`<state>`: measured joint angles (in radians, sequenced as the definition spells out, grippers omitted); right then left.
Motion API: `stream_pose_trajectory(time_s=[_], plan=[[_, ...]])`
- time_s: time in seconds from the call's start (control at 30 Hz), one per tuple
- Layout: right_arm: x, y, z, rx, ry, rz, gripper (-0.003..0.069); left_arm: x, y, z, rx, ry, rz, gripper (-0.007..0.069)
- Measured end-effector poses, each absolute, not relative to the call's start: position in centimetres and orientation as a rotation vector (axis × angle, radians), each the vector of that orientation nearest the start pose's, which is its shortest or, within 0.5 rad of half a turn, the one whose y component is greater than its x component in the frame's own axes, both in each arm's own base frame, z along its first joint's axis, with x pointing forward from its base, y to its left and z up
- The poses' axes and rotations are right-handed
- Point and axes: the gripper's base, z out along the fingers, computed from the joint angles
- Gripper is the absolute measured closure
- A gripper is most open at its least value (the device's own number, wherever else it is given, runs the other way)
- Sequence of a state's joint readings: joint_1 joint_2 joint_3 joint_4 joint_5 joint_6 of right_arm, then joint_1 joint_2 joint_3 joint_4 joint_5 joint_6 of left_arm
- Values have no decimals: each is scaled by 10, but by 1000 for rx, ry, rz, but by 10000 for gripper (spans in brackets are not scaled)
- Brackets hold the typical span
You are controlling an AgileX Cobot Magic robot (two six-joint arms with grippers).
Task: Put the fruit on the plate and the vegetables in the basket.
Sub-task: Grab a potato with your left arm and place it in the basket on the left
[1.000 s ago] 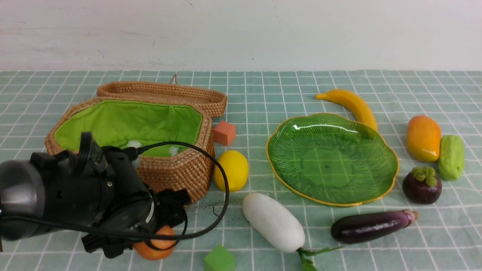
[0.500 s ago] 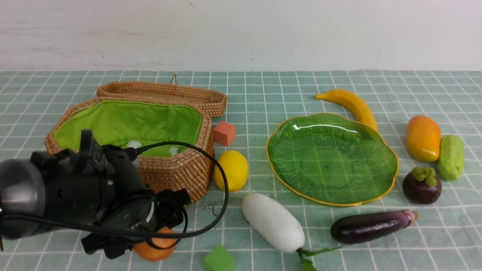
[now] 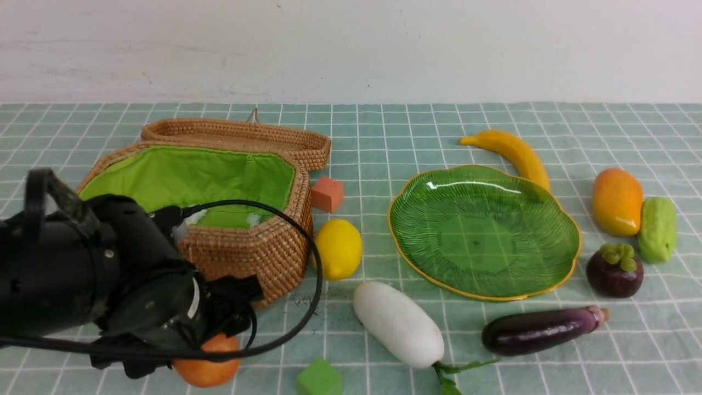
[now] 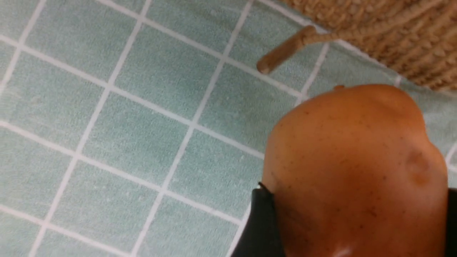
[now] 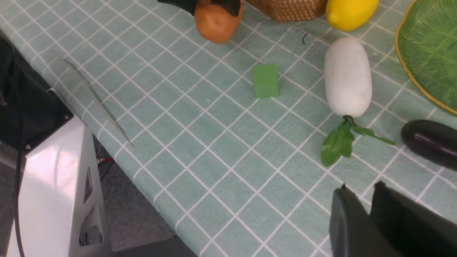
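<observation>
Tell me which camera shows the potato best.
The right wrist view: the potato appears nearly whole, only its top covered by the left gripper. The left wrist view shows the potato very close but cropped; in the front view the left arm hides its upper part.

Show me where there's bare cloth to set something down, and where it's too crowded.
Free: the far strip behind the basket and banana; the lane between the red cube and the plate; the near strip in front of the eggplant. Crowded: mango, gourd and mangosteen bunch right of the plate; the left gripper holds the potato by the basket.
</observation>
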<state>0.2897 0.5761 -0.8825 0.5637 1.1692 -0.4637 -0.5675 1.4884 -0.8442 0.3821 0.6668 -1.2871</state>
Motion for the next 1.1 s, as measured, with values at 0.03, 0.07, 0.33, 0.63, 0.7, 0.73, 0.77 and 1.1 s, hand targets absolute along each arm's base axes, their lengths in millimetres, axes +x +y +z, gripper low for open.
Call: stream_pose_trajectory(time_s=[0.03, 0.07, 0.33, 0.63, 0.7, 0.73, 0.77, 1.1], plan=[[52, 62, 374, -825, 2089, 620, 550, 238, -129, 213, -595, 2659, -140, 67], [52, 62, 374, -825, 2089, 620, 550, 236, -128, 214, -565, 2683, -127, 67], [52, 63, 374, -821, 2084, 627, 550, 209, -119, 241, -209, 2790, -129, 68], [61, 67, 392, -680, 1900, 690, 544, 172, -96, 307, 715, 2383, -59, 68], [64, 68, 399, -636, 1822, 707, 543, 170, -94, 317, 912, 2215, 21, 68], [66, 68, 404, -606, 1773, 721, 543, 172, -94, 322, 1030, 2102, 96, 68], [67, 68, 408, -587, 1732, 730, 543, 175, -95, 324, 1112, 2012, 157, 68], [68, 70, 423, -562, 1557, 755, 537, 259, -90, 315, 1270, 1853, 534, 69]])
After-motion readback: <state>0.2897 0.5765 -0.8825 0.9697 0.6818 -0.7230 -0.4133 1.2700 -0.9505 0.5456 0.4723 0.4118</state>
